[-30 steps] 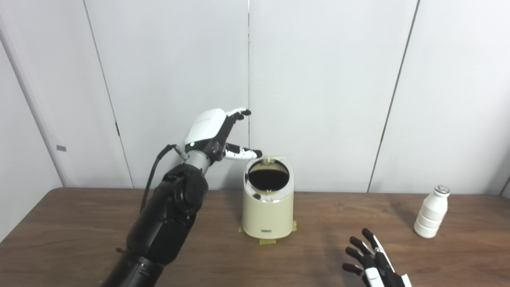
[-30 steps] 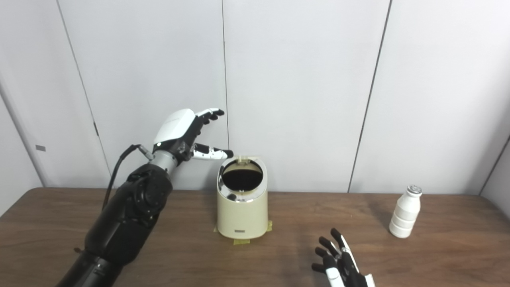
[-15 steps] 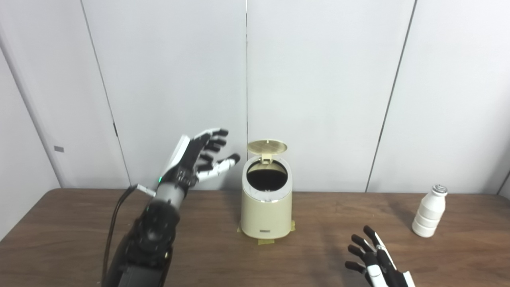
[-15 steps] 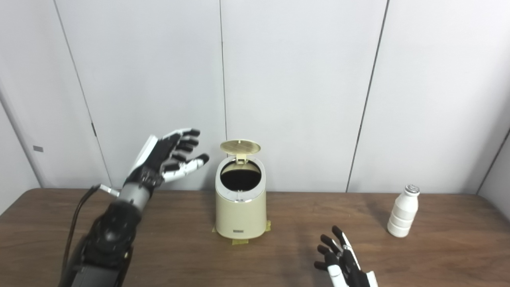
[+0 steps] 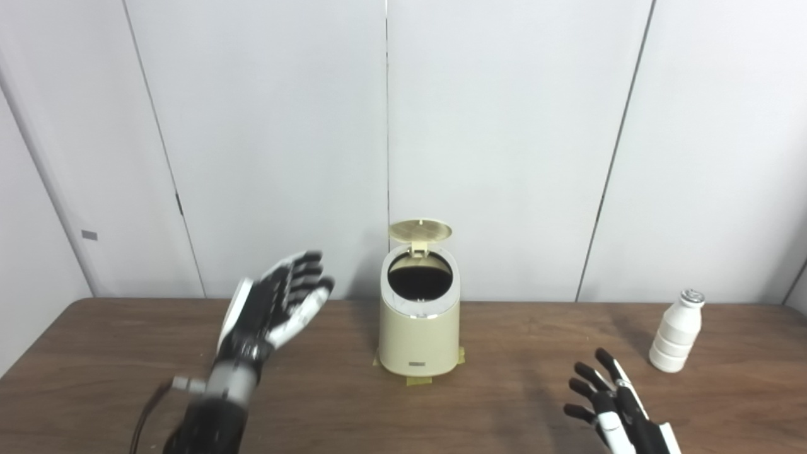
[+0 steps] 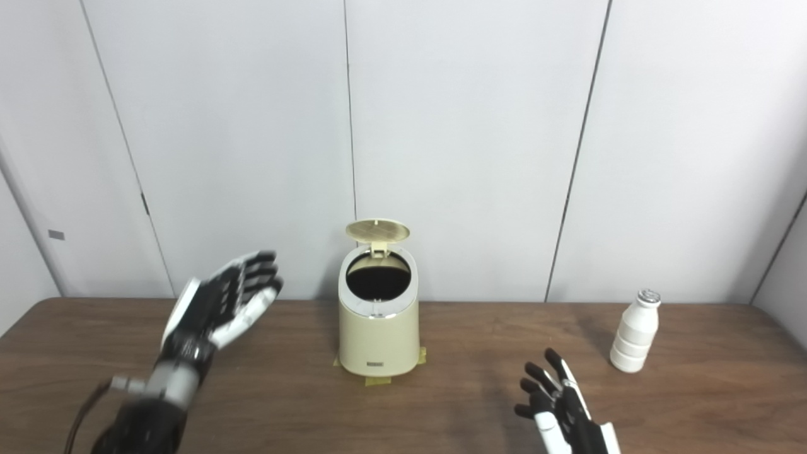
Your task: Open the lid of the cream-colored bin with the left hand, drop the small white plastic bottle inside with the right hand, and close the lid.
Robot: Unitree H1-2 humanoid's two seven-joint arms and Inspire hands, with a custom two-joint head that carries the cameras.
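The cream-colored bin (image 5: 418,334) stands at mid-table with its round lid (image 5: 420,230) flipped up at the back and its dark mouth showing. My left hand (image 5: 274,308) hovers open to the left of the bin, apart from it, palm toward the bin. The small white plastic bottle (image 5: 675,331) stands upright at the far right. My right hand (image 5: 615,406) is low near the front edge, open with fingers spread, well short of the bottle and holding nothing.
The brown wooden table (image 5: 113,366) runs the full width. Yellow tape (image 5: 417,381) shows under the bin's base. Grey wall panels (image 5: 504,126) rise close behind the bin.
My left hand has drawn back from the bin's top, down and to the left. The lid now stands fully up. My right hand has crept slightly right and forward.
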